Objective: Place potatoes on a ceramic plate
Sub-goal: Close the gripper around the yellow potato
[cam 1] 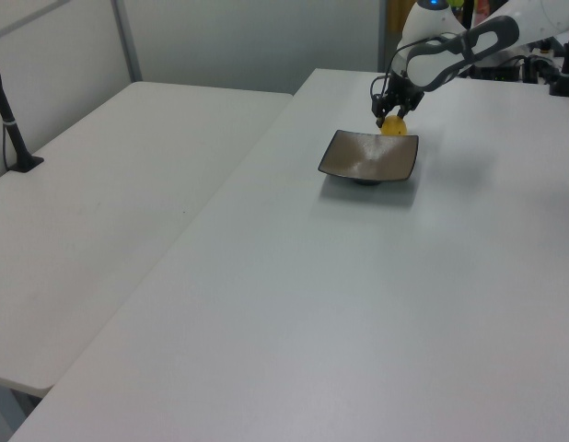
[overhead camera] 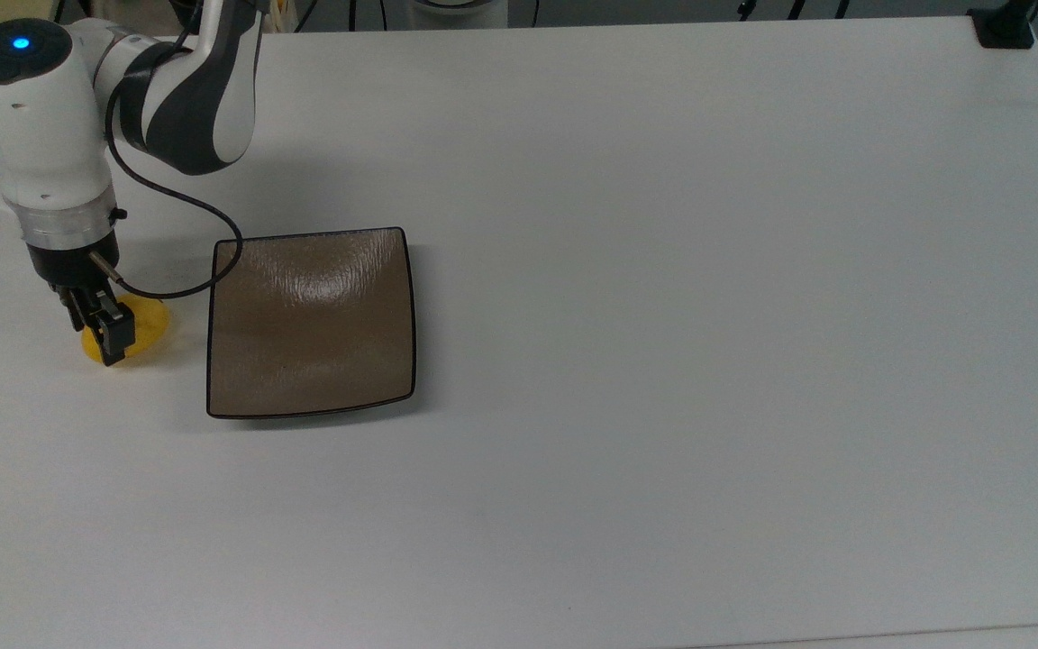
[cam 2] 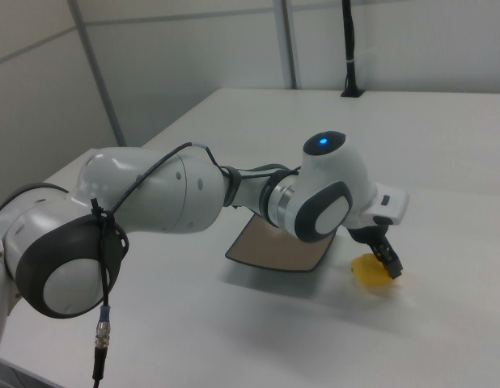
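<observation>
Gripper (overhead camera: 107,335) pinching potato (overhead camera: 142,326) on table – just off plate (overhead camera: 310,322) edge at top view's left.

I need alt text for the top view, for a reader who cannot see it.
A white robot arm reaches down at the top view's left, its gripper around a yellow potato on a white table. Just to the right lies an empty square brown ceramic plate.
</observation>
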`<state>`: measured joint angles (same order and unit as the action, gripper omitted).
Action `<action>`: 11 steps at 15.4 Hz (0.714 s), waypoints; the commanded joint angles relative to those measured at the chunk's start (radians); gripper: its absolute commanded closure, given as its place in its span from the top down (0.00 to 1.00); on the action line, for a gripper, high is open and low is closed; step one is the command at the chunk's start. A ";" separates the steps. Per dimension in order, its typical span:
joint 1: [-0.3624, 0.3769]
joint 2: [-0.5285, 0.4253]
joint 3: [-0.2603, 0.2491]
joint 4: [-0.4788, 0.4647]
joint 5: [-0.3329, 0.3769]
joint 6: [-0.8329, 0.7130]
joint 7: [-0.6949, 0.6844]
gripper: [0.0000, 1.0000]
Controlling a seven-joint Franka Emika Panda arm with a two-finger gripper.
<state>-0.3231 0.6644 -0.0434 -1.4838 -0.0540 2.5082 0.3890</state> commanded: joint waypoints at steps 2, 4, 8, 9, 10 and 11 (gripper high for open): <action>0.001 0.027 0.008 0.020 -0.049 0.015 0.021 0.31; -0.002 0.026 0.011 0.020 -0.050 0.015 0.021 0.31; -0.028 0.005 0.022 0.020 -0.049 0.014 0.014 0.30; -0.036 -0.003 0.023 0.020 -0.047 0.012 0.011 0.30; -0.039 -0.018 0.023 0.019 -0.046 0.011 0.010 0.30; -0.040 -0.034 0.023 0.016 -0.046 0.008 0.010 0.30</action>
<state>-0.3411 0.6669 -0.0376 -1.4682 -0.0850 2.5082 0.3890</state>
